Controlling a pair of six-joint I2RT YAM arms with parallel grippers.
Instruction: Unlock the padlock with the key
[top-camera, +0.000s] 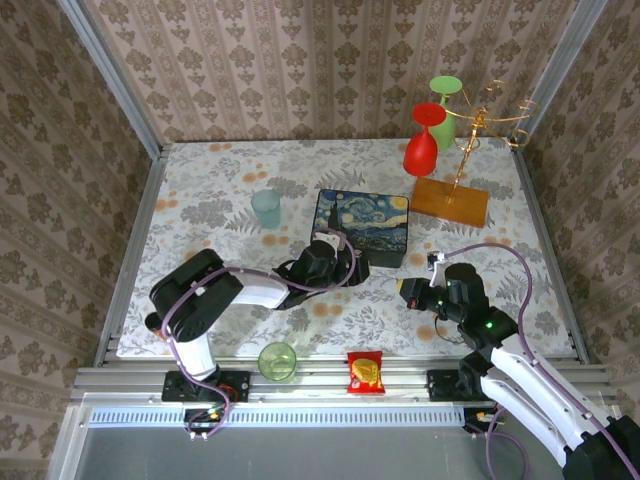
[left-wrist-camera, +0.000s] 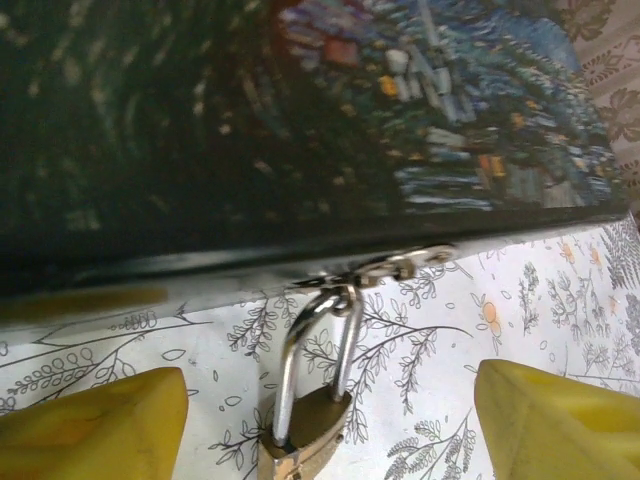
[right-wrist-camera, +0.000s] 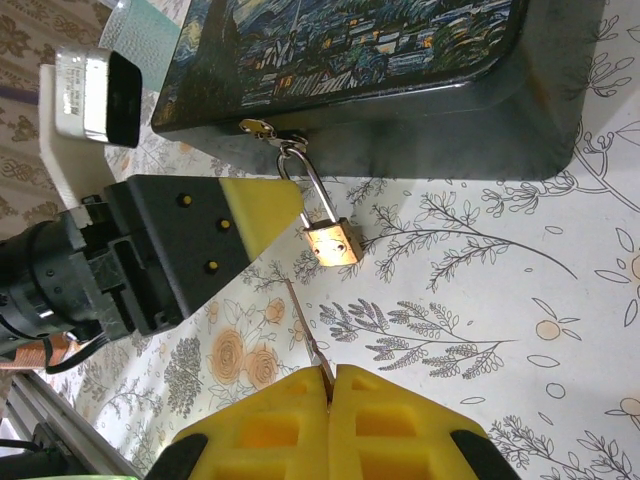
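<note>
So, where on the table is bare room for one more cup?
Free: the back left corner behind the teal cup; the strip behind the Starry Night box, up to the red glass. Crowded: in front of the box, around the padlock.

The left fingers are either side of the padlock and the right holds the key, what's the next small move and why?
Probably close the left gripper on the padlock body. Its fingers stand apart on either side, not touching, and the lock hangs loose from the hasp of the box; steadying it lets the right gripper bring in its pinched key.
</note>
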